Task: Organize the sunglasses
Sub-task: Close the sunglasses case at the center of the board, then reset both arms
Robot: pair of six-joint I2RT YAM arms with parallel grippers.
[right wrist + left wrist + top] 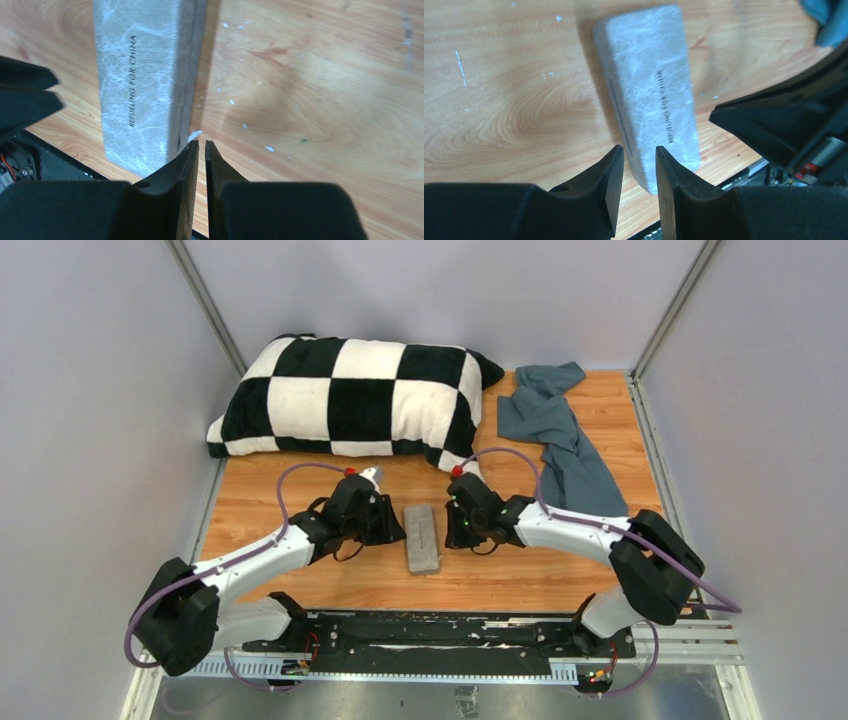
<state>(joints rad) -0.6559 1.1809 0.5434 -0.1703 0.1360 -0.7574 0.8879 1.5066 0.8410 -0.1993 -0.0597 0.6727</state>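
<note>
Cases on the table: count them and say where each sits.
1. The grey case lies closed on the wooden table between the two grippers; nothing else resembles a case, though the pillow could hide something.

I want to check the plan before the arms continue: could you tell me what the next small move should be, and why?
Probably spread the right gripper and bring it onto the grey case. The case lies closed between both grippers, neither holds it, the right jaws are nearly shut, and no sunglasses are visible.
</note>
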